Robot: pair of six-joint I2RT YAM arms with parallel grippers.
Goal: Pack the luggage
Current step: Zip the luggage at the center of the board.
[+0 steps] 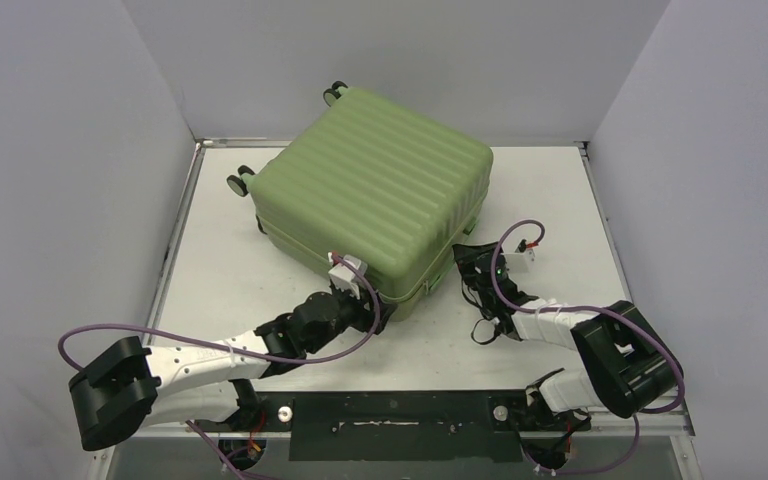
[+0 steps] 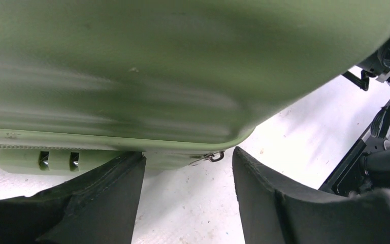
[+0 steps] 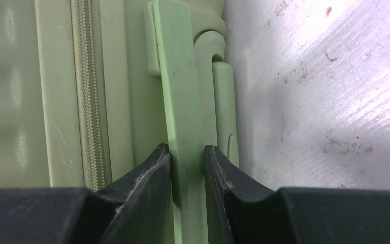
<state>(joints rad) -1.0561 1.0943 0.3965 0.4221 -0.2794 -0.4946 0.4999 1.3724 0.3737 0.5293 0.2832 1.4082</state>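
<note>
The luggage (image 1: 375, 190) is a large light-green ribbed hard-shell suitcase, lying closed on the table with its wheels (image 1: 239, 183) at the far left. My left gripper (image 1: 360, 300) is open at the suitcase's near corner, under the shell edge (image 2: 132, 76); a small metal zip pull (image 2: 214, 156) hangs just ahead of its fingers. My right gripper (image 1: 472, 262) is at the suitcase's right side, shut on the green side handle (image 3: 180, 101), its fingers (image 3: 147, 173) pressing both faces of the handle. The zip (image 3: 89, 101) runs beside it.
The white table (image 1: 560, 200) has raised edges at left, back and right. Grey walls close in on three sides. Purple cables loop from both arms. The right arm shows at the right edge of the left wrist view (image 2: 381, 152).
</note>
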